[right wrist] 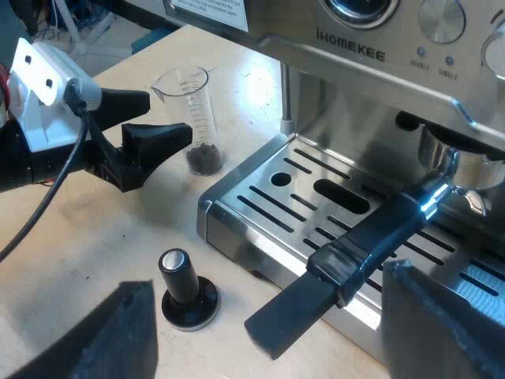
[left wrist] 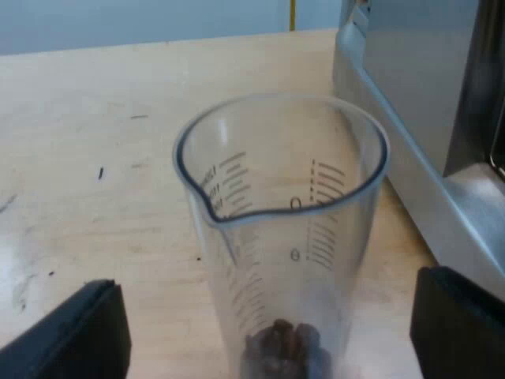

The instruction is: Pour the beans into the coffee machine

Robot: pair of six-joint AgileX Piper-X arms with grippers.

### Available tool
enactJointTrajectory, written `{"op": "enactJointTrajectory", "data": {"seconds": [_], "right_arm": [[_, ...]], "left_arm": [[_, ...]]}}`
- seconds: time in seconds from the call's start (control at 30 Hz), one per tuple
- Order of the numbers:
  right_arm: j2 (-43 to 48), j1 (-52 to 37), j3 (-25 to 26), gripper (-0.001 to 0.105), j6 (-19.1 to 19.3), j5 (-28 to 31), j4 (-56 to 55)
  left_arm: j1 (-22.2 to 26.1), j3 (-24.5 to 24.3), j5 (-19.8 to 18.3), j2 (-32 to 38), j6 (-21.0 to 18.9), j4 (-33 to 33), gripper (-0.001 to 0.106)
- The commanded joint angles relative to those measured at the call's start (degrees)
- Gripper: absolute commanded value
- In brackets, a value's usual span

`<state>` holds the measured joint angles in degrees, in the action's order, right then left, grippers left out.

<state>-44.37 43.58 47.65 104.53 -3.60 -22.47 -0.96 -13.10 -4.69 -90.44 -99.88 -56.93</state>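
Black fingers of my left gripper [left wrist: 268, 324] stand wide apart either side of the clear measuring glass [left wrist: 276, 229] on the table [left wrist: 79, 158], not touching it. Its base is cut off, with beans [left wrist: 286, 347] inside. My right gripper [right wrist: 264, 316], open and empty, hovers before the holder handle [right wrist: 371, 237] and espresso machine [right wrist: 355, 55].

We find the measuring glass [left wrist: 280, 237] standing on the table [left wrist: 95, 118] just beside the espresso machine [left wrist: 410, 79], beans [left wrist: 284, 347] in its bottom. The tamper [right wrist: 188, 292] stands near the machine's drip tray [right wrist: 268, 213].
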Motion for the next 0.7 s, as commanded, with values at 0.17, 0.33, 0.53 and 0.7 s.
{"op": "enactJointTrajectory", "data": {"seconds": [0.17,0.33,0.53,0.7], "right_arm": [[0.12,0.12,0.67,0.062,0.61,0.04,0.85],[0.12,0.12,0.67,0.062,0.61,0.04,0.85],[0.12,0.12,0.67,0.062,0.61,0.04,0.85],[0.12,0.12,0.67,0.062,0.61,0.04,0.85]], "left_arm": [[-0.2,-2.86,1.43,-0.03,-0.16,4.39,0.093],[-0.2,-4.58,0.48,-1.18,-0.16,5.55,0.093],[-0.2,-7.2,-0.48,-3.55,-0.45,5.23,0.093],[-0.2,-8.18,-0.48,-4.3,-0.56,5.43,0.093]]}}
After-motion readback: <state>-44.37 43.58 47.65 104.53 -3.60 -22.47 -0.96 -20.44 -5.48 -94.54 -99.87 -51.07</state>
